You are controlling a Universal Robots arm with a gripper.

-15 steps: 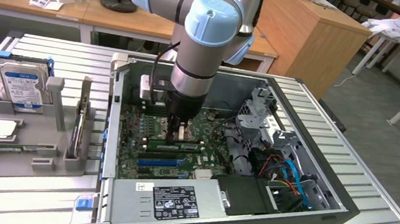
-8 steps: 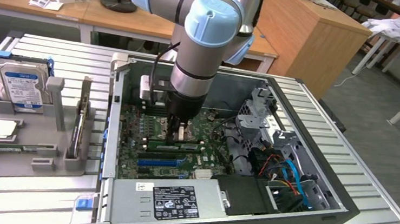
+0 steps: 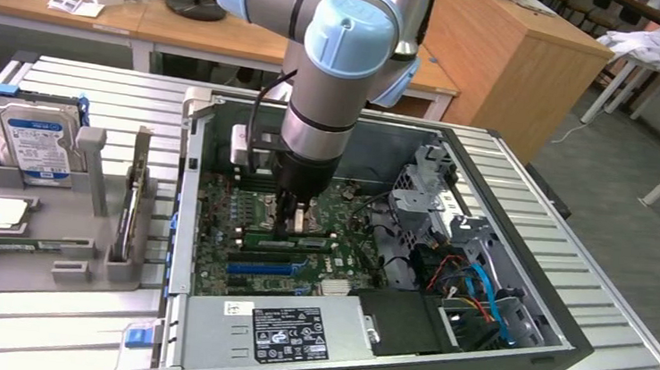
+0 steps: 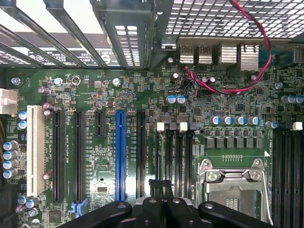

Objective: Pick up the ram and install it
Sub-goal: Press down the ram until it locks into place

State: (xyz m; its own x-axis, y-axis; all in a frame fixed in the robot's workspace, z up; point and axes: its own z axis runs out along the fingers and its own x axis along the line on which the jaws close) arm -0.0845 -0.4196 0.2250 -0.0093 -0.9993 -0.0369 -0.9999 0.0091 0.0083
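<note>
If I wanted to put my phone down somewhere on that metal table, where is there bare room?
The ribbed table is bare in front of the grey parts tray, and in a strip along the exterior view's right of the open computer case. The tray is crowded: a hard drive stands in it. Inside the case, the shut gripper sits low over the motherboard.

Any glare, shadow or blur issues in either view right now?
Exterior view: even room light, bright sheen on the ribbed table, the arm shading the motherboard beneath the gripper. Wrist view: blown-out white through the case slots, board detail fairly crisp, gripper fingers dark and soft at close range, straight slot lines bow slightly toward the edges.
</note>
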